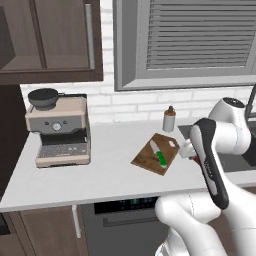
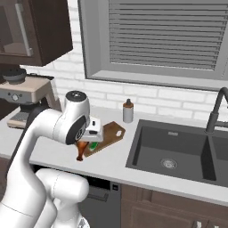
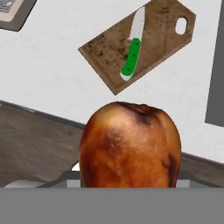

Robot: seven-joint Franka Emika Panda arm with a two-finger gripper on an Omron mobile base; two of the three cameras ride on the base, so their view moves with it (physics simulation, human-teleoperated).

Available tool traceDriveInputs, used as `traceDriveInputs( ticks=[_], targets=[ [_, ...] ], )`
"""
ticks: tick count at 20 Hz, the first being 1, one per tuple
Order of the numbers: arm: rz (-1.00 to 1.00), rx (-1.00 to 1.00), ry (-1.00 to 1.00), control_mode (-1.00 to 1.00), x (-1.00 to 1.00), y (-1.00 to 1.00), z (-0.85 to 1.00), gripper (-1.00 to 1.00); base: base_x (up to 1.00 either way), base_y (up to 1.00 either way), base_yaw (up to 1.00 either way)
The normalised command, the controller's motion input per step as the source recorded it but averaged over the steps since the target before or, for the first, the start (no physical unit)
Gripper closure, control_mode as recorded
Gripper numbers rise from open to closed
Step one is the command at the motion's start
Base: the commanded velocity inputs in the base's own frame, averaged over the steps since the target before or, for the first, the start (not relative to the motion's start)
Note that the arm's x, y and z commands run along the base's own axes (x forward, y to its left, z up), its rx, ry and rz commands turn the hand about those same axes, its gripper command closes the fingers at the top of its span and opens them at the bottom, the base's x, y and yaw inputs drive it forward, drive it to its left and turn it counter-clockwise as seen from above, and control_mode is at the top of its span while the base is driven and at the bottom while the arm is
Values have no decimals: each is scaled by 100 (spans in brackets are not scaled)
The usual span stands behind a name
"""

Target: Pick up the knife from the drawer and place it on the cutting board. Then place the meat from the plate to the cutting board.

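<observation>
The meat (image 3: 130,146), a reddish-brown drumstick, looms large at the bottom of the hand view and hides the fingertips. In the right base view my gripper (image 2: 87,140) is shut on the meat (image 2: 81,150), whose bone end hangs down over the counter's front part, just in front of the cutting board (image 2: 114,130). The dark brown cutting board (image 3: 151,41) lies on the pale counter with the green-handled knife (image 3: 132,50) flat on it, seen too as the knife (image 1: 159,154) on the board (image 1: 150,161). The plate is out of view.
A coffee machine (image 1: 59,131) stands at the counter's left. A small bottle (image 1: 169,119) stands by the wall behind the board. A dark sink (image 2: 171,151) with a faucet (image 2: 216,109) lies to the right. A dishwasher front (image 1: 125,220) sits below the counter edge.
</observation>
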Motion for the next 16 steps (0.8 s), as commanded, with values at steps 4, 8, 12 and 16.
traceDriveInputs(
  ticks=[4,8,12,16],
  targets=[
    [3,0,-1,-100,31,-18,0,100,0,0,0],
    [0,0,-6,-100,82,-3,-4,100,0,0,0],
    [0,-1,-3,-100,79,15,-15,100,0,0,0],
    [0,-2,-1,-100,80,21,-21,100,0,0,0]
  ],
)
